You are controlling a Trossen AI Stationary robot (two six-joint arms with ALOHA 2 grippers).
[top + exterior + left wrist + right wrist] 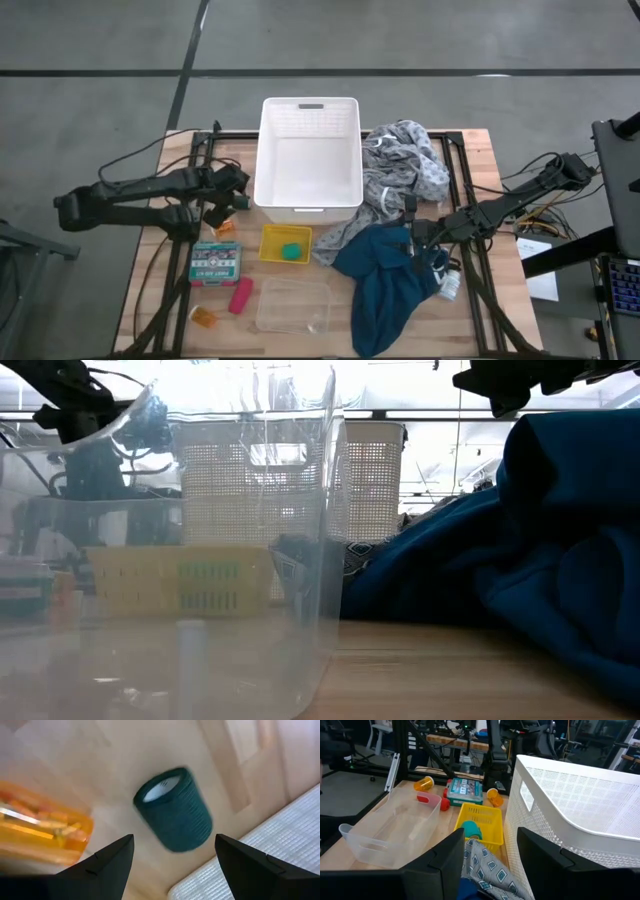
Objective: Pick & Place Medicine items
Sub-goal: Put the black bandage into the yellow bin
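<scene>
Low view, from bench height: a clear plastic tub (240, 560) fills the near left, a teal-blue cloth (520, 560) is heaped on the near right, and bare wooden bench (480, 670) shows between them at the front edge. Beyond the tub stand a small yellow slotted basket (180, 582) and, farther back, a tall white perforated plastic bin (300, 480). From above, the near-left corner of the bench holds one orange pill bottle (204, 318) lying by the edge, a pink-red cylinder (240, 295) just beside the clear tub, and a green-and-white labelled box (216, 262) behind them; open wood separates these from the yellow basket, which has a teal item inside. A white labelled bottle (450, 285) lies at the right edge of the blue cloth, near the bench's right side. A grey patterned cloth (405, 170) spreads behind the blue one, against the white bin. The right claw (418, 238) hangs over the blue cloth, fingers parted and holding nothing. The left claw (228, 200) sits by the bin's left wall, fingers apart, straddling but not touching a dark green roll (175, 810) lying on the wood, with a second orange pill bottle (42, 827) just beside it and the bin's edge close on the other side.
</scene>
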